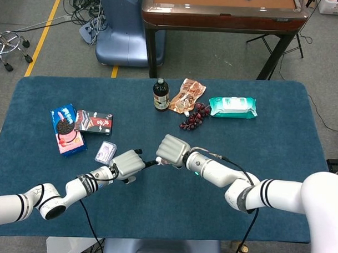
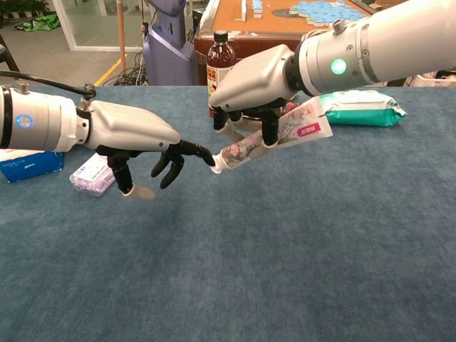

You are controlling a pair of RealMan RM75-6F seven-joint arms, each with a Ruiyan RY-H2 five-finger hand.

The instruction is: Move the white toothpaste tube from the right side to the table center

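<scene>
My right hand (image 2: 253, 77) holds the white toothpaste tube (image 2: 303, 128) in the air over the middle of the blue table (image 1: 279, 147), fingers wrapped round its body. The tube tilts, with its cap low to the left and its crimped end high to the right. My left hand (image 2: 135, 132) reaches in from the left with its fingers apart, and one fingertip (image 2: 206, 154) meets the cap. It holds nothing. In the head view both hands, right (image 1: 172, 150) and left (image 1: 128, 161), meet near the table's front middle, and the tube is mostly hidden there.
A dark bottle (image 1: 160, 94), a snack bag (image 1: 188, 94), dark red grapes (image 1: 195, 117) and a green wipes pack (image 1: 232, 106) lie at the back. A cookie box (image 1: 64, 120), a dark packet (image 1: 95, 121) and a small purple pack (image 1: 105, 152) sit on the left.
</scene>
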